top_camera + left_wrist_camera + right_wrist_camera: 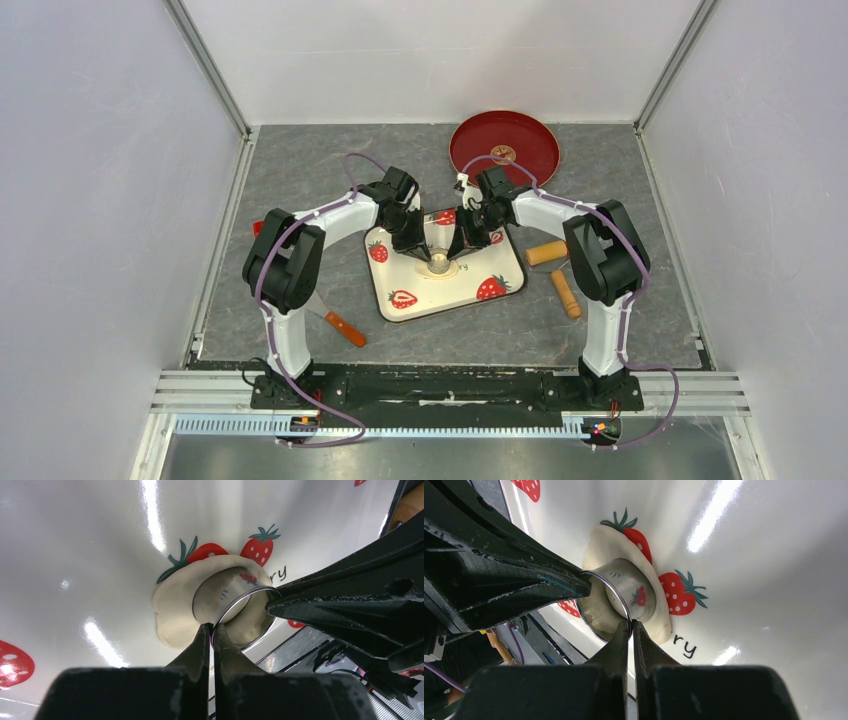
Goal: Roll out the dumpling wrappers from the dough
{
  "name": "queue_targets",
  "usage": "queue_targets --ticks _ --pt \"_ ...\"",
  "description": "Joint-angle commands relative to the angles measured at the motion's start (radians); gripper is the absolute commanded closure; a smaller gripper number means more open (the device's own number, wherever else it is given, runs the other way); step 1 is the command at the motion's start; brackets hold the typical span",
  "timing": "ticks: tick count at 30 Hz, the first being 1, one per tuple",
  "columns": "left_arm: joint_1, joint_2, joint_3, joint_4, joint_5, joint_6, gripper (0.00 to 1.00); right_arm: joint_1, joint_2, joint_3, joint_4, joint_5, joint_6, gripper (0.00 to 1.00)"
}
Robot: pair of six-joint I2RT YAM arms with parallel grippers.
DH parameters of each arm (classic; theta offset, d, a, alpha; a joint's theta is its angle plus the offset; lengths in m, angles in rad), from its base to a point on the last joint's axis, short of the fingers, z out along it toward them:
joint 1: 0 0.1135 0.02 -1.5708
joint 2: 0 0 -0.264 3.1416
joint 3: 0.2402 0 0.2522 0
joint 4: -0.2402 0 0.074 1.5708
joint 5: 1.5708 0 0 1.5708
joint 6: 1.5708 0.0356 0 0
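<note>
A flattened pale dough [175, 611] [610, 541] lies on the white strawberry-print board [400, 272]. A small metal ring cutter [226, 587] [625, 586] [439, 265] stands on the dough, tilted slightly. My left gripper [212, 628] [426, 254] is shut on the near part of the ring's upper rim. My right gripper [630, 624] [456, 252] is shut on the opposite side of the same rim. Each wrist view shows the other arm's black fingers [350, 600] [499, 580] meeting the ring. The dumpling wrappers are out of view.
A red plate [503, 145] with a gold emblem sits at the back right. Two wooden pieces [548, 252] [565, 293] lie right of the board. A knife with an orange handle [340, 325] lies at the front left, by the left arm.
</note>
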Motion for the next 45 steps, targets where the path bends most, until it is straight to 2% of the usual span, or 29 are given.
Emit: queue_targets --ticks 1,10,13,19,29,33,36,45 --pt "-0.031 0.086 -0.058 -0.029 -0.138 -0.002 0.98 0.034 0.122 -0.091 -0.159 0.305 -0.130 1.00" --pt "-0.031 0.070 -0.052 -0.019 -0.109 -0.003 0.98 0.034 0.090 -0.076 -0.149 0.298 -0.142 1.00" --pt "-0.031 0.053 -0.044 -0.019 -0.110 -0.004 0.97 0.034 0.073 -0.060 -0.145 0.284 -0.145 0.97" --pt "-0.029 0.024 -0.020 -0.031 -0.116 -0.005 0.84 0.034 0.044 -0.033 -0.134 0.258 -0.146 0.92" --pt "-0.029 -0.037 0.020 -0.062 -0.125 -0.005 0.77 0.035 -0.011 0.039 -0.152 0.239 -0.136 0.86" --pt "-0.030 -0.075 0.036 -0.063 -0.122 0.000 0.65 0.035 -0.021 0.067 -0.162 0.232 -0.125 0.85" --pt "-0.029 -0.102 0.051 -0.062 -0.119 0.002 0.59 0.034 -0.033 0.091 -0.171 0.225 -0.116 0.78" --pt "-0.026 -0.135 0.064 -0.035 -0.075 -0.016 0.57 0.035 -0.054 0.193 -0.207 0.197 -0.108 0.52"
